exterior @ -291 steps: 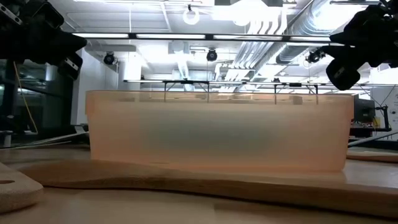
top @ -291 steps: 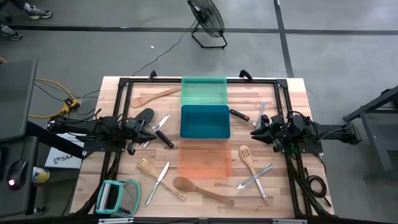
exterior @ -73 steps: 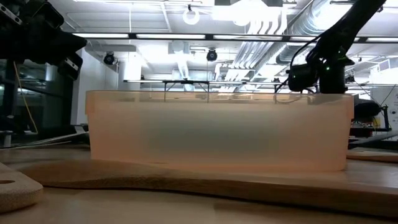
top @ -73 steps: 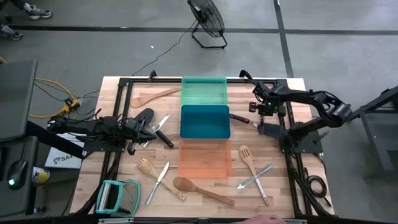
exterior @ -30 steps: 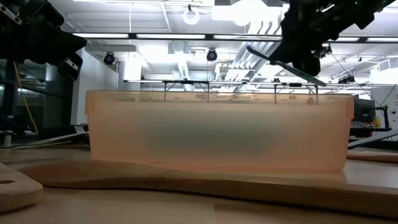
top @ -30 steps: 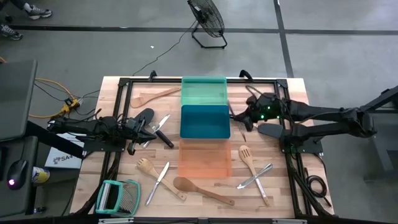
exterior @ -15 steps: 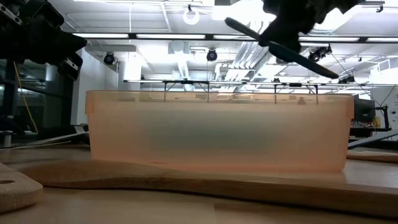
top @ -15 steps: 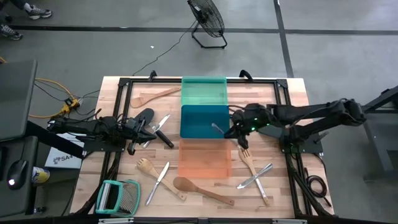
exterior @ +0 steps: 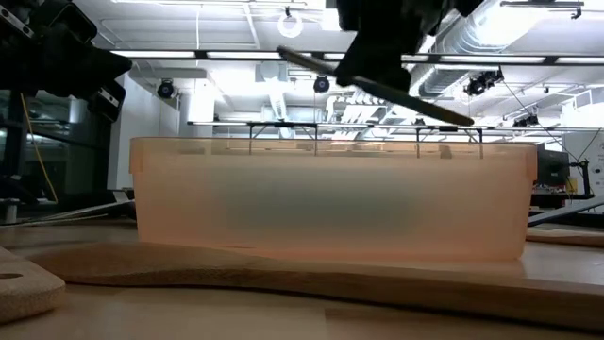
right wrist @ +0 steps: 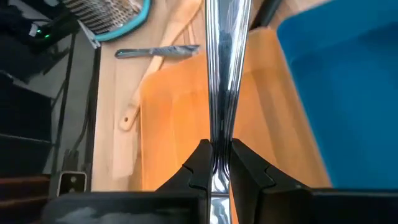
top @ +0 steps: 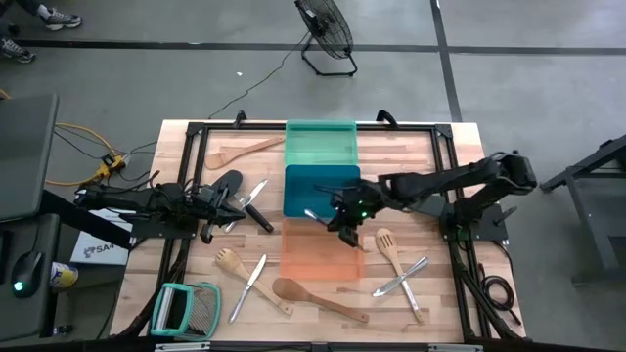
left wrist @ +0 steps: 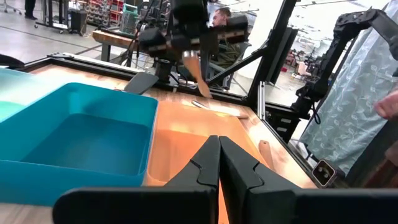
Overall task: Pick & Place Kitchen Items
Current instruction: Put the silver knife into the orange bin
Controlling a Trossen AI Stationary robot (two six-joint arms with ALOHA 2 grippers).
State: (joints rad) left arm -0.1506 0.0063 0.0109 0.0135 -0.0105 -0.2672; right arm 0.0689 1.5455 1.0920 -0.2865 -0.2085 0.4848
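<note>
- Your right end effector [top: 344, 217] is clamped shut on a silver metal knife [right wrist: 222, 68], gripped near its middle, and hangs over the seam where the blue tray [top: 323, 191] meets the orange tray [top: 323, 252].
- The relation that matters: the orange tray lies directly beneath and just ahead of the fingers, the blue tray to one side — the right wrist view shows the blade running out lengthwise over the orange floor, close to the blue wall.
- From above, the knife's long axis slants across the tray's short side, its free tip reaching toward the blue tray's corner; I'd judge a small turn may be wanted so that it drops inside cleanly.
- The right arm is the nearer one by far. Your left end effector [top: 238, 202] sits parked over the worktop [top: 469, 147], with its fingers [left wrist: 239, 168] pressed together and nothing between them.
- The low view gives what the high view cannot — height: the knife [exterior: 377, 80] rides well clear above the orange tray's rim [exterior: 330, 144], tilted.
- The left wrist view shows both tray floors bare where visible.
</note>
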